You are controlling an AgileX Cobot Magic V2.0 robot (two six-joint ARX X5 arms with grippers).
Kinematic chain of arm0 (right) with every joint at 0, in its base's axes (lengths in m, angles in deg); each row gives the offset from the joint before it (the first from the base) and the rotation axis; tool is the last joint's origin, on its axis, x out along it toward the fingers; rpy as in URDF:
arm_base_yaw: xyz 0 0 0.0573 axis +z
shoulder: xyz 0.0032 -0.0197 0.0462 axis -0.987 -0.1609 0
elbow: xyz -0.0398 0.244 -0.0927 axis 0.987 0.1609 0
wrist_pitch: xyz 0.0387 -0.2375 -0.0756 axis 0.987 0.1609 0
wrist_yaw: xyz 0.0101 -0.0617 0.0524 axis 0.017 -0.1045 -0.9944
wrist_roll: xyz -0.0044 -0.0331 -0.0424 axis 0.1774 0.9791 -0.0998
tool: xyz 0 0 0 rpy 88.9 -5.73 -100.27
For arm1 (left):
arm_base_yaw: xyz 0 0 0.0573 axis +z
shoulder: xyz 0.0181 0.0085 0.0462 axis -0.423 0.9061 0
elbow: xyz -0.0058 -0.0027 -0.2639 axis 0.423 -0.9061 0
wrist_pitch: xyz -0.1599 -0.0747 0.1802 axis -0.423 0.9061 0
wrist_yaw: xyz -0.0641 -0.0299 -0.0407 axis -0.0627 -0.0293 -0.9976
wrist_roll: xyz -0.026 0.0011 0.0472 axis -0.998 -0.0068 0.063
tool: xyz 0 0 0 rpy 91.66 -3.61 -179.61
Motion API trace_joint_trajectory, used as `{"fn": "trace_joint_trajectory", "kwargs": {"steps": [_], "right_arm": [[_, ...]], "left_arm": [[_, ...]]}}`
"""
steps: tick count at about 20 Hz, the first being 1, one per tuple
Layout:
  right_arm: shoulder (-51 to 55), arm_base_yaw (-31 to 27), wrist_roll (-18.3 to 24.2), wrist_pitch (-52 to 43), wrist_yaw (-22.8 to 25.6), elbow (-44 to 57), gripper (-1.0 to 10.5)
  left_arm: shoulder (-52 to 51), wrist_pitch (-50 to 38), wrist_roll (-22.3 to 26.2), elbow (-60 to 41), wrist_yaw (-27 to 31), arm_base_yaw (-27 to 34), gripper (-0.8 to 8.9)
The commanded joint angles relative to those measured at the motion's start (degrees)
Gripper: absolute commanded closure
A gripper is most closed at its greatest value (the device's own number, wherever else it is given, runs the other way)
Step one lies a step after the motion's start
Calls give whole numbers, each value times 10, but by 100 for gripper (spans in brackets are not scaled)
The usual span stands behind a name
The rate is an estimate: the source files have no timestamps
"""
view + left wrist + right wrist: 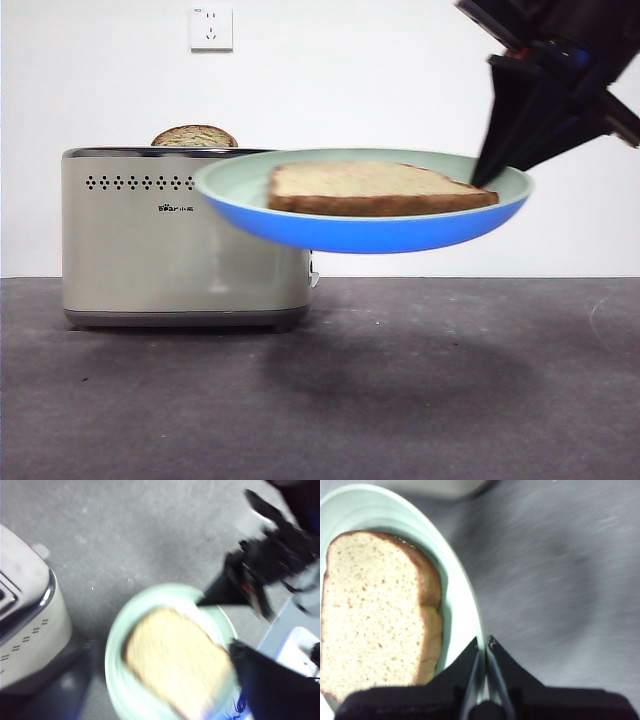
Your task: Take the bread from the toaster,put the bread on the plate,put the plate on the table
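The right gripper has its two black jaws pinched tight on the rim of the plate, one jaw above the rim and one below, and it holds the plate in the air, clear of the counter. In the front view this gripper comes down from the upper corner and meets the plate at its far edge, with the plate reaching out sideways from the jaws toward the toaster. The plate shows a mint-green inside and a blue underside, and it casts a soft shadow on the counter below. The bread lies flat on the plate, just beside the gripper's jaws, its pale face up and its dark crust along the edge. A second, darker slice stands in the toaster's slot, beyond the plate from the gripper. The left wrist view is blurred; it looks down on the plate, the bread and the toaster, and the left gripper's own jaws stand wide open.
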Motion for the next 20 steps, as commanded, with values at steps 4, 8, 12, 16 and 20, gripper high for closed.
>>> {"fn": "trace_joint_trajectory", "kwargs": {"steps": [4, 8, 12, 16, 20], "right_arm": [[1, -80, 0, -34, -3, -11, 963], [-31, -128, 0, -58, -3, -11, 964], [-101, -157, -13, -98, -3, -11, 964], [-186, -163, -23, -149, -3, -11, 964], [-255, -164, -28, -187, -3, -12, 964]], "left_arm": [[-41, 12, 21, 3, 29, -1, 821], [-59, 13, 43, 3, 120, -8, 821], [-61, 14, 56, 3, 149, -20, 821], [-61, 15, 55, 3, 149, -37, 821], [-61, 33, 55, 3, 149, -40, 822]]}}
